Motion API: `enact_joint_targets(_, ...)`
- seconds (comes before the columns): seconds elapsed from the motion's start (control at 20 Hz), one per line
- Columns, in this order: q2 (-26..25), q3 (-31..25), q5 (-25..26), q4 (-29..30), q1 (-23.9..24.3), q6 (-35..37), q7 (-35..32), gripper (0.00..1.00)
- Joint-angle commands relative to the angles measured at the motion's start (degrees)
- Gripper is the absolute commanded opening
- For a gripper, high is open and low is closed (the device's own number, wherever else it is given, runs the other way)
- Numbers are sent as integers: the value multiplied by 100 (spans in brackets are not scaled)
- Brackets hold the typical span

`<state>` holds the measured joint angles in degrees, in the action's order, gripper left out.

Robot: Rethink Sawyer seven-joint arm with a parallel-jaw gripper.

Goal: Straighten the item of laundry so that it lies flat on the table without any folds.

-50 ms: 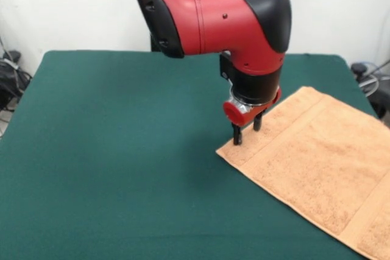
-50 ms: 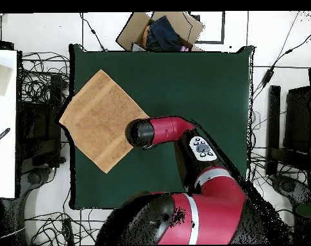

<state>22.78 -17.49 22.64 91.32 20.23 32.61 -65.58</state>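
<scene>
Peach-orange terry towel lies flat on the dark green felt worktop, its corner beneath the fully open tool.

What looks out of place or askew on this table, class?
The towel lies flat with no visible folds, but turned diagonally to the table, and one corner hangs over the table's edge in the overhead view. The gripper stands at the towel's opposite corner, fingers fully open. Nothing looks spilled or damaged.

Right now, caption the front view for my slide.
Claw touching the corner of a flat orange towel on the green table.
</scene>
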Motion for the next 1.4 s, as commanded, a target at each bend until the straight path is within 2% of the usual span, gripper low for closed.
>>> enact_joint_targets(0.05, -665, 272, -123, -104, 8, -46, -1064, 100)
enact_joint_targets(0.25, -599, 327, -80, -199, 12, 170, -809, 100)
enact_joint_targets(0.95, -490, 384, 169, -169, 97, 111, -519, 100)
enact_joint_targets(1.4, -394, 333, 226, -183, 321, 351, -177, 100)
